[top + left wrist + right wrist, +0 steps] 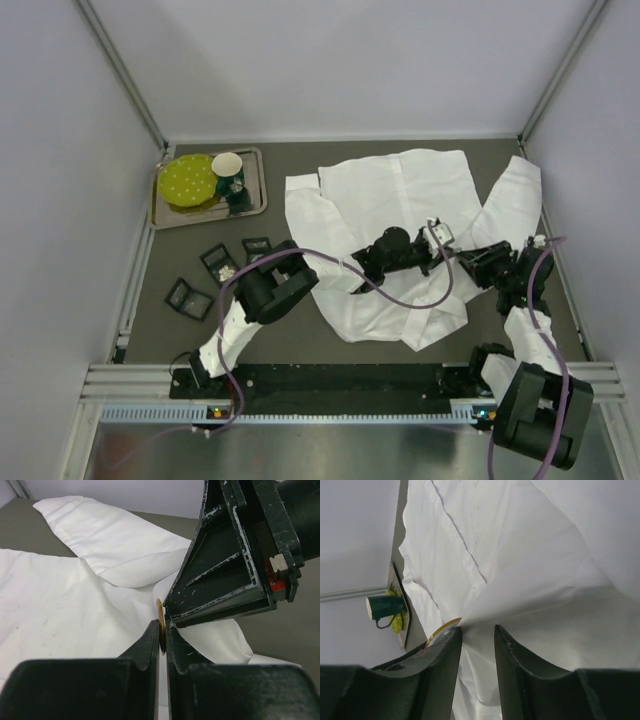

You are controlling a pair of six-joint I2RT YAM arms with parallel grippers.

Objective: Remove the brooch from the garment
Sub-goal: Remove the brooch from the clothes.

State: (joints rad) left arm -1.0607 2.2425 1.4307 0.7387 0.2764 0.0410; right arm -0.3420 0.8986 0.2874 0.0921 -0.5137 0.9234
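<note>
The white shirt [400, 190] lies spread over the middle and right of the dark table. It also shows in the left wrist view [60, 605] and the right wrist view [530, 555]. My left gripper [437, 238] reaches across it, and its fingertips [161, 626] are shut on the edge of a thin gold brooch [159, 611]. The cloth is drawn up into a point at the brooch [441, 629]. My right gripper [470, 258] meets the left one. Its jaws [477, 630] stand apart with cloth between them, one finger [225, 575] touching beside the brooch.
A metal tray [255, 205] at the back left holds a yellow-green plate [187, 180] and a green mug [230, 172], also in the right wrist view [382, 607]. Small black boxes [187, 297] lie on the table at the left.
</note>
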